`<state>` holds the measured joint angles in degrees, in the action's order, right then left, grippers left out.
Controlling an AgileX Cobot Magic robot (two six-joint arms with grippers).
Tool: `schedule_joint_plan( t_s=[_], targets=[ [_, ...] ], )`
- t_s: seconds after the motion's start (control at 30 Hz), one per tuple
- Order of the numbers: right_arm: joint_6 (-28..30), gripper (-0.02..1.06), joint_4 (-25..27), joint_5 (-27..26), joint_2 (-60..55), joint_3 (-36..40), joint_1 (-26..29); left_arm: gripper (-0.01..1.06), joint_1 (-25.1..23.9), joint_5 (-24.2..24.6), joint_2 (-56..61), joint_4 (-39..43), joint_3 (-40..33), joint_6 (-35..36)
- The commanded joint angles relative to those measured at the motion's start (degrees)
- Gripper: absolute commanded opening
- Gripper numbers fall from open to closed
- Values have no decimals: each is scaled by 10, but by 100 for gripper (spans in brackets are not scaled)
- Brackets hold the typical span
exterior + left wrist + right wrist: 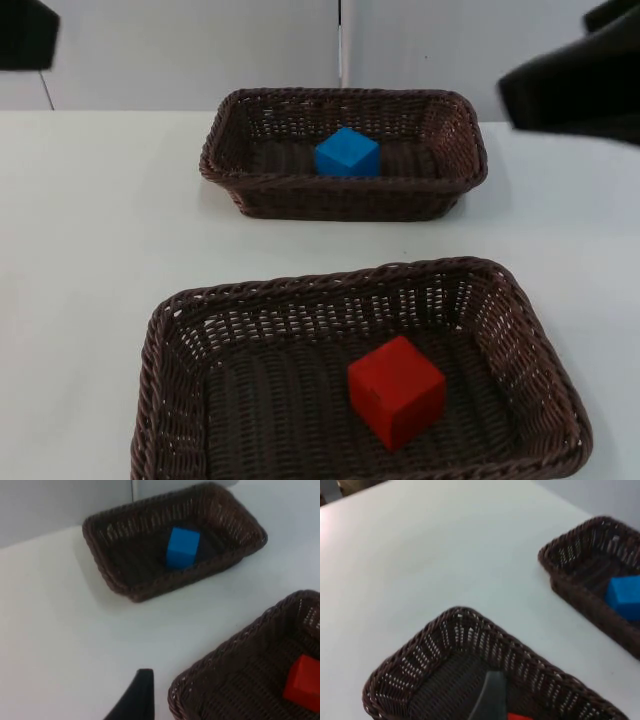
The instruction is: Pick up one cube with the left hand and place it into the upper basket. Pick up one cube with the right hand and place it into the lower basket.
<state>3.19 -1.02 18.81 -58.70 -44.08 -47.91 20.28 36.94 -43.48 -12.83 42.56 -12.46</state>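
Nearest the top camera sits the lower basket (170, 340), a dark brown wicker tray on the white table (90, 220). Inside it lies 1 red cube (396, 390), resting on the basket floor toward the right of centre, apart from the walls. Farther back, near the grey partition wall (190, 50), stands the upper basket (455, 130), of the same weave. It holds 1 blue cube (347, 153), roughly central on its floor. The 2 baskets are well apart, with bare table between them.

Left gripper: a single black fingertip (135, 700) appears in the left wrist view, above bare table just beside the lower basket's rim; whether its fingers are apart or together cannot be told. Right gripper: 1 fingertip (490, 700) shows in the right wrist view, over the lower basket's interior; its state likewise cannot be told. Neither gripper holds a cube.
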Motion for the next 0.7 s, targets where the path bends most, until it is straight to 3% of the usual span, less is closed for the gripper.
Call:
schedule_joint_plan(
  t_s=[0.0,0.13,0.33,0.57,0.67],
  targets=[
    [5,70,-3,13,22,-3,0,99,3,-8,19,-2,-2,-12],
    [18,70,-3,45,65,0,0,99,3,5,73,-1,-2,-22],
    [18,70,-1,38,104,22,0,99,3,20,115,0,-2,-46],
    [18,70,-2,41,170,46,0,99,3,95,169,11,-4,-48],
    [18,70,1,41,187,56,0,99,3,104,188,15,-19,-48]
  ],
)
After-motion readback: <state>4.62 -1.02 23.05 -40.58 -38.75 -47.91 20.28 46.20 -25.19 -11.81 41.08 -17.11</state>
